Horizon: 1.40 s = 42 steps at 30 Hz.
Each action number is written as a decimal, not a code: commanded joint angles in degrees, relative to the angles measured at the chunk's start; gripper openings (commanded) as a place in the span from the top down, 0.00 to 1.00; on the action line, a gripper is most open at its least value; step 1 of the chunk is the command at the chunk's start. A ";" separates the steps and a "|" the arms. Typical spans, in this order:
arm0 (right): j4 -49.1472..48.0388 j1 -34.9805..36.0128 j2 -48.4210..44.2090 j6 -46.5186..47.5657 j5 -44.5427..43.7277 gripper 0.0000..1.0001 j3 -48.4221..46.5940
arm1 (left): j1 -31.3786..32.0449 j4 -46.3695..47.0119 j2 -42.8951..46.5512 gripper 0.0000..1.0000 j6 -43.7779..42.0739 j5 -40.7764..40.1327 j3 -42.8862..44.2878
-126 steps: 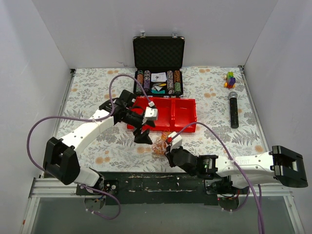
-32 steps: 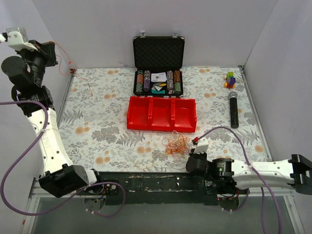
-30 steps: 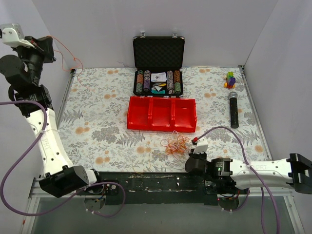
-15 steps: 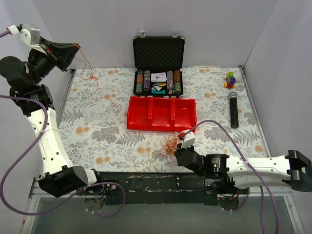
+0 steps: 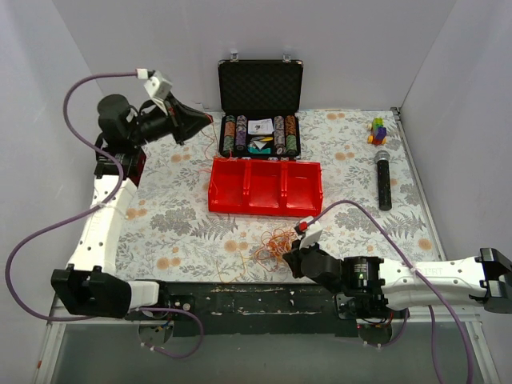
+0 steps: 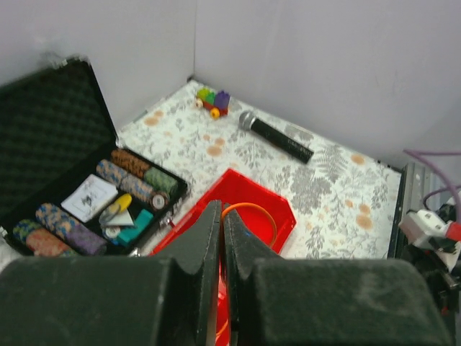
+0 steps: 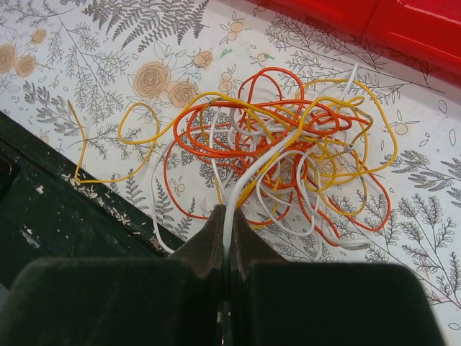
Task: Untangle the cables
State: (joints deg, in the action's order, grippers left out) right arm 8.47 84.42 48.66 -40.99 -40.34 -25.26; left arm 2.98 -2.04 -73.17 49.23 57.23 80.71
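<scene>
The cables lie as a loose tangle of orange, yellow and white wires on the floral cloth, in front of the red tray. My right gripper sits low at the tangle's near edge. In the right wrist view this gripper is shut on a white cable that leads into the bundle. My left gripper is raised at the back left, near the open case. There it is shut on a single orange cable, which loops out over the tray.
An open black case holding chips and cards stands behind the tray. A black microphone and a small stack of coloured toy blocks lie at the right. The table's dark front rail runs just beneath the right gripper.
My left arm has swung from the far left wall rightward toward the case, with the orange cable still in it. The right gripper has moved left along the near side of the tangle.
</scene>
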 commanded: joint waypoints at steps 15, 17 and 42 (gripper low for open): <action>0.14 1.36 -0.68 -2.86 -2.03 0.99 0.47 | 6.42 -2.18 -4.62 1.00 -14.17 -14.16 -5.47; 0.06 1.36 -0.59 -3.13 -2.11 0.99 0.73 | 6.42 -0.51 -4.62 1.00 -12.50 -15.74 -5.03; -1.70 1.45 -1.20 -4.10 -1.94 0.99 2.84 | 6.42 6.35 -4.35 1.00 -7.48 -20.06 -8.54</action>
State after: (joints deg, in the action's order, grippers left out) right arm 8.86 85.54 48.34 -44.40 -40.53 -23.33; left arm 9.34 6.39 -77.82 44.38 36.05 74.32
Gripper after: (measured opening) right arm 0.033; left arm 0.014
